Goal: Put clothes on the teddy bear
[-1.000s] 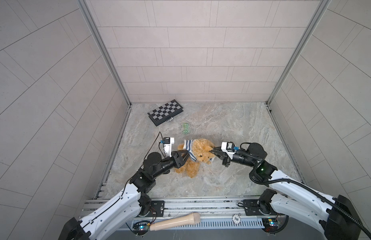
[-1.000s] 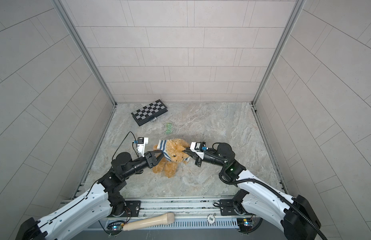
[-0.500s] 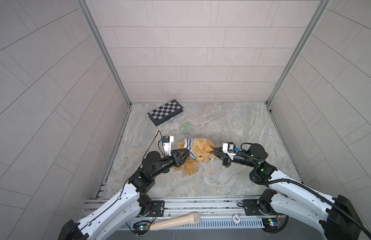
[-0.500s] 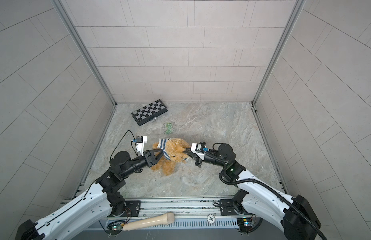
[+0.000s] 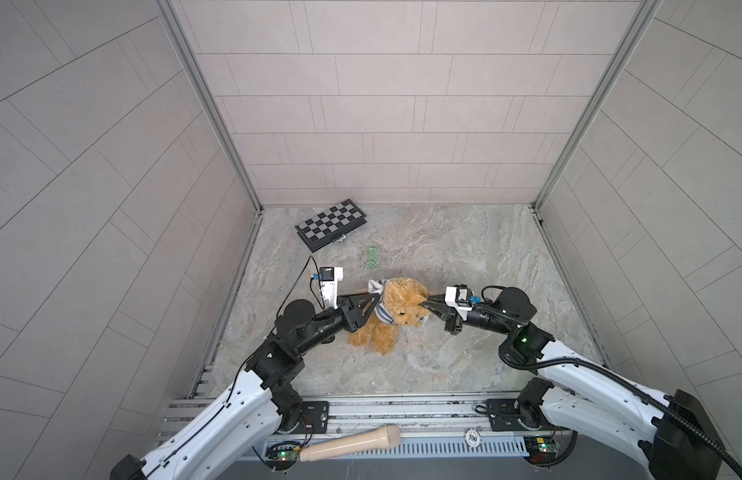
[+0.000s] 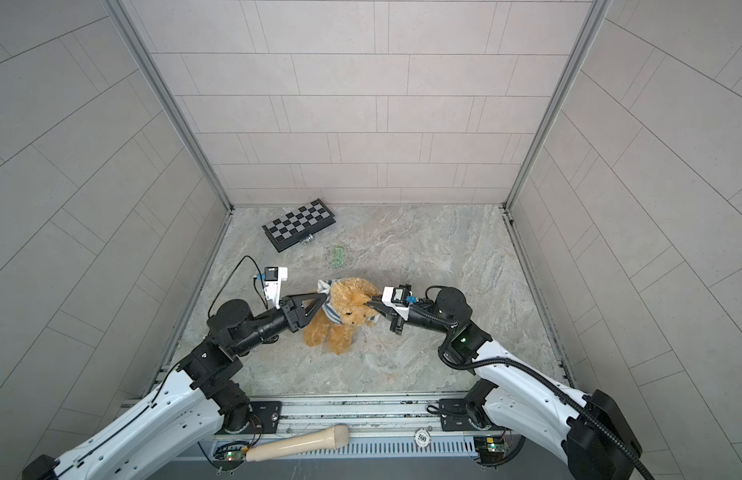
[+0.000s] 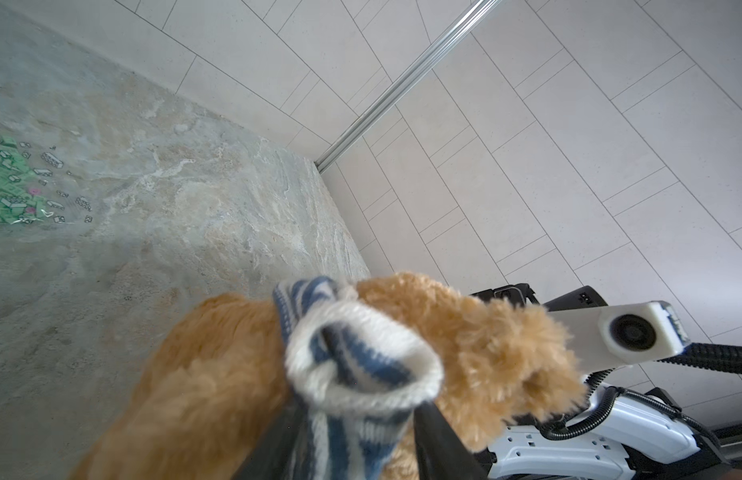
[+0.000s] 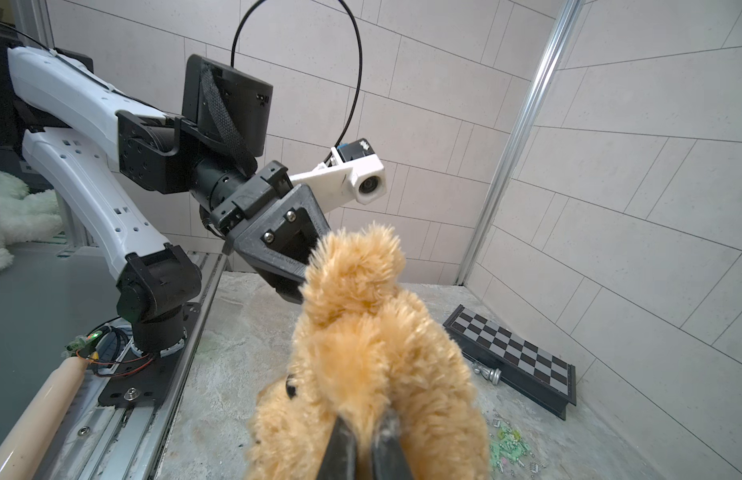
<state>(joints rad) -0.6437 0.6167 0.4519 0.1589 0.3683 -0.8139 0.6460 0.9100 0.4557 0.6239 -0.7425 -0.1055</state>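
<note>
Resting near the middle of the marbled table (image 5: 465, 257), the fluffy golden teddy bear (image 5: 398, 311) is pinched by its head fur in the closed right gripper (image 5: 422, 305), while a striped blue-and-white knitted sweater (image 7: 361, 374) at its neck is clamped between the half-spread jaws of the left gripper (image 5: 375, 302).

Marbled stone surface (image 5: 465, 257): chessboard (image 5: 331, 224) back-left, silver chess piece (image 5: 340, 240) beside it, bag of green bricks (image 5: 371, 257) nearer centre, teddy bear (image 5: 379, 336) mid.
</note>
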